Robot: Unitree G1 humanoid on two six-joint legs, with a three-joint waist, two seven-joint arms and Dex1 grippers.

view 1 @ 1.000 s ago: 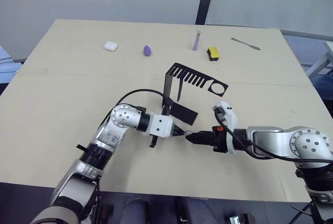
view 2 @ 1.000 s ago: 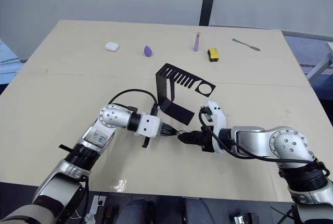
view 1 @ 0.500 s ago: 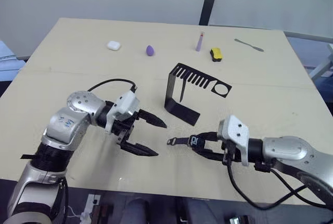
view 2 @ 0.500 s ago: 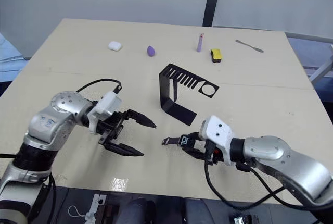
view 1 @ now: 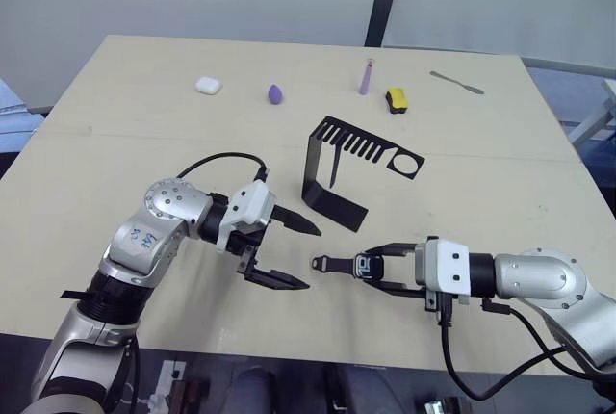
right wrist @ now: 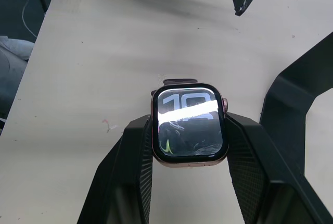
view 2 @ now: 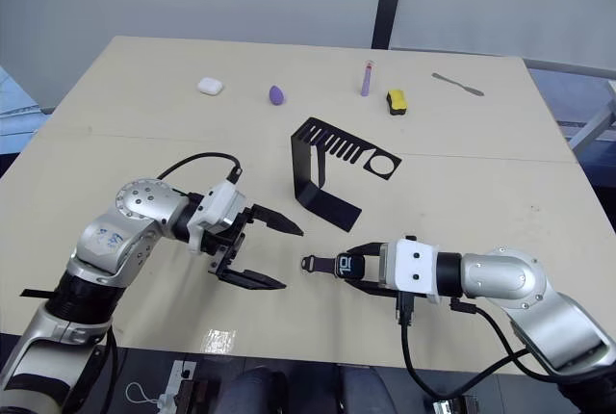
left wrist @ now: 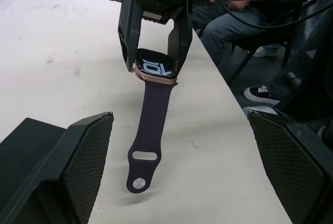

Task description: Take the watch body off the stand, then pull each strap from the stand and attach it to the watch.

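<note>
Since a second ago both arms have drawn apart from their meeting point in front of the stand: the left gripper has backed off to the left and its fingers now stand spread wide and empty, while the right gripper has pulled back to the right and nearer, carrying the watch. The watch body is pinched by its two side edges between the right fingers, screen up, held well above the surface near its front edge, to the right of the left gripper. One strap is already on it, trailing from the case towards the left gripper with its free end clear of the surface. The second strap appears as a thin dark band hanging from the stand's slotted top plate, though it is too small to be sure.

That strap looks like the next job. To do it well, the right gripper should keep the case steady and level with its bare end clear of the fingers. The left gripper should take the hanging band low, draw it straight out along its slot without tipping the stand, then slide its lug squarely into the case groove.
</note>
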